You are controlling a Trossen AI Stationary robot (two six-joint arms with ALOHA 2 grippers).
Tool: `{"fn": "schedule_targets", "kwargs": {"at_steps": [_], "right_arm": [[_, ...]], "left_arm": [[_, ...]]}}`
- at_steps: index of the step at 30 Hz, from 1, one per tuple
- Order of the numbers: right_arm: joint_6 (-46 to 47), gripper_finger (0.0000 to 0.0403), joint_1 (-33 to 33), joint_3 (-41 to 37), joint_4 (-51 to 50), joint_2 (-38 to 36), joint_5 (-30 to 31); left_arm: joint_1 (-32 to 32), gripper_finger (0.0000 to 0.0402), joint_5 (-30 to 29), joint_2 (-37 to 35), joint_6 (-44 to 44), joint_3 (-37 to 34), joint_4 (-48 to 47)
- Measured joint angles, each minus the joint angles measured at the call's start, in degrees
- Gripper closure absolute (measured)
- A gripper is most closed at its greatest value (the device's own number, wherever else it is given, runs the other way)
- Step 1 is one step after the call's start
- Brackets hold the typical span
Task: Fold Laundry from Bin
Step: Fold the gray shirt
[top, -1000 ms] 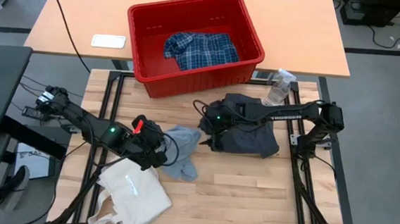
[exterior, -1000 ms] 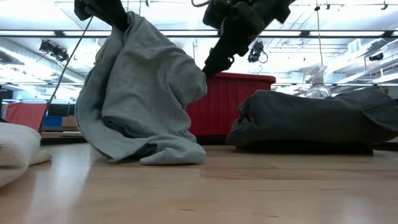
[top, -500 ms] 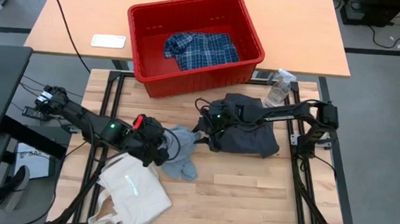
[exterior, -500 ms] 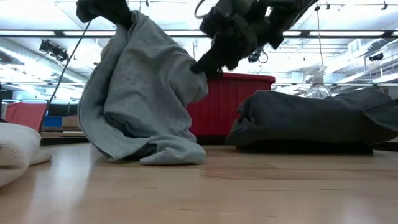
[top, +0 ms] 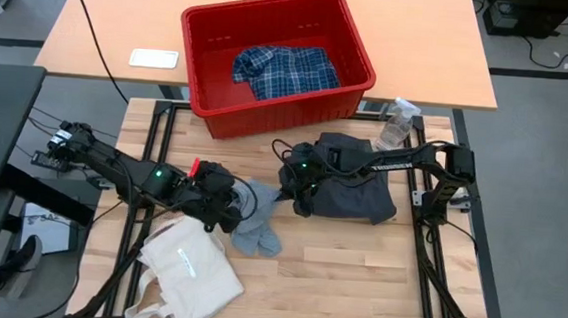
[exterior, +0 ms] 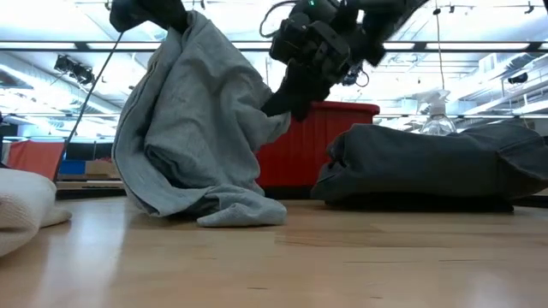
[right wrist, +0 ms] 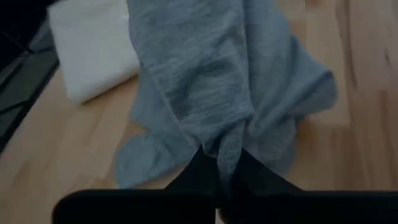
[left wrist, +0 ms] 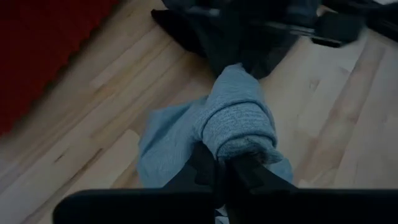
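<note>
Light grey piece [top: 256, 215] hangs vertically between left tool [top: 229, 203] and right tool [top: 292, 194]

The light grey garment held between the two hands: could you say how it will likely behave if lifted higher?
The light grey garment hangs in loose folds, so it is probably floppy. Its lower end pools on the table, so it would likely drag. It seems light.

Layout from above: the bin [top: 276, 58] sits on the rear table [top: 113, 27], holding the plaid shirt [top: 283, 70]; a phone [top: 154, 58] lies left of it. On the front table [top: 347, 264], a dark folded garment [top: 357, 184] lies right of centre, a spray bottle [top: 395, 124] behind it. The light grey piece [top: 257, 217] sits between left gripper [top: 228, 207] and right gripper [top: 283, 195]. The tote bag [top: 191, 273] lies nearest, left.
</note>
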Motion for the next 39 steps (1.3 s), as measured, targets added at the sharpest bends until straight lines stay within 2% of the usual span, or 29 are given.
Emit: {"fn": "schedule_targets", "kwargs": {"at_steps": [2, 5, 10, 18, 25, 31, 35, 39], "right_arm": [[-1.1, 0.0389, 1.2, 3.0, -7.1, -0.6, 3.8], [-4.0, 0.0390, 3.8, 8.3, -18.9, -1.5, 10.3], [-3.8, 0.0390, 7.0, 19.4, -36.8, -2.4, 15.4], [7.7, 0.0390, 12.5, 35.1, -53.9, -2.6, 17.2], [19.2, 0.0390, 19.8, 46.0, -66.3, -2.7, 18.0], [27.9, 0.0390, 26.0, 52.3, -70.4, -2.7, 16.6], [33.4, 0.0390, 30.0, 54.0, -70.7, -2.7, 15.2], [37.6, 0.0390, 33.5, 54.2, -71.0, -2.6, 14.6]], "left_arm": [[1.3, 0.0380, 1.9, 0.1, -0.1, 0.0, 0.5], [2.9, 0.0370, 6.1, 0.2, 4.3, 0.0, 3.0], [2.9, 0.0394, 9.4, 0.2, 12.7, 0.0, 9.5], [2.7, 0.0394, 17.2, 0.2, 21.7, 0.0, 18.2], [-1.7, 0.0394, 24.3, -0.3, 26.0, 0.0, 26.1], [-7.1, 0.0394, 24.6, -0.3, 25.9, 0.0, 34.3], [-10.0, 0.0394, 21.7, -0.3, 25.8, 0.0, 40.2], [-12.0, 0.0394, 18.2, 0.7, 25.7, 0.0, 40.2]]}}
